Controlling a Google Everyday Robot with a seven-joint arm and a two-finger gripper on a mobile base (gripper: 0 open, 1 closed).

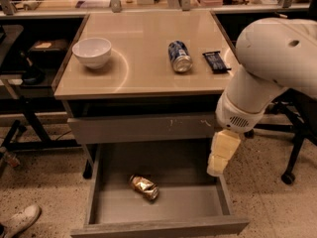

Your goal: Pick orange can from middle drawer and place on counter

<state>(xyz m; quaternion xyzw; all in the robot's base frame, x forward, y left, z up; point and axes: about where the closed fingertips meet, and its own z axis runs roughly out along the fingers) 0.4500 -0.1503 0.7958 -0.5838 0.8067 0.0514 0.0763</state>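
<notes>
The orange can [144, 187] lies on its side on the floor of the open middle drawer [198, 205], a little left of the drawer's middle. My gripper [219, 158] hangs from the white arm over the drawer's right side wall, to the right of the can and apart from it. The beige counter [143, 78] is above the drawers.
On the counter stand a white bowl [92, 52] at the left, a blue-and-silver can [180, 56] lying on its side, and a dark snack bar [216, 62] at the right. A scuffed grey drawer front [143, 127] sits above the open drawer. A shoe [19, 221] and chair legs [290, 162] flank the cabinet.
</notes>
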